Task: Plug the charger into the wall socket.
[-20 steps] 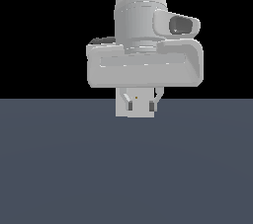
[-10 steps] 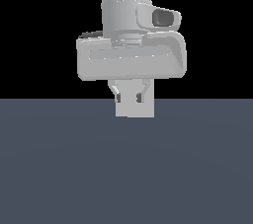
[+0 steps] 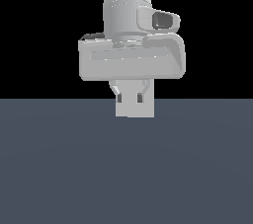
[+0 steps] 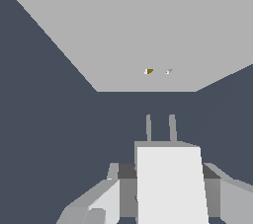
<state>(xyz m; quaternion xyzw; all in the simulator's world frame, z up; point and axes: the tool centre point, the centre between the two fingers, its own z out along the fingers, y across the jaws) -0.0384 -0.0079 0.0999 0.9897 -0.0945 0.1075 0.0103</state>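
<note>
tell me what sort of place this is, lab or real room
Most likely a bare simulated test scene, not a real room: a flat dark grey floor under a black void, and untextured grey shapes, namely the charger held in the gripper and the wall socket it faces.

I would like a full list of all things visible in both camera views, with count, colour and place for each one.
charger: one, light grey block with two thin prongs, held between the fingers, prongs toward the socket, apart from it
wall socket: one, light grey flat block, two small marks on its face, one orange, ahead of the charger
floor: one, dark blue-grey, under everything
gripper: one, light grey, shut on the charger, centre of the exterior view
arm: one, light grey, above the gripper
</note>
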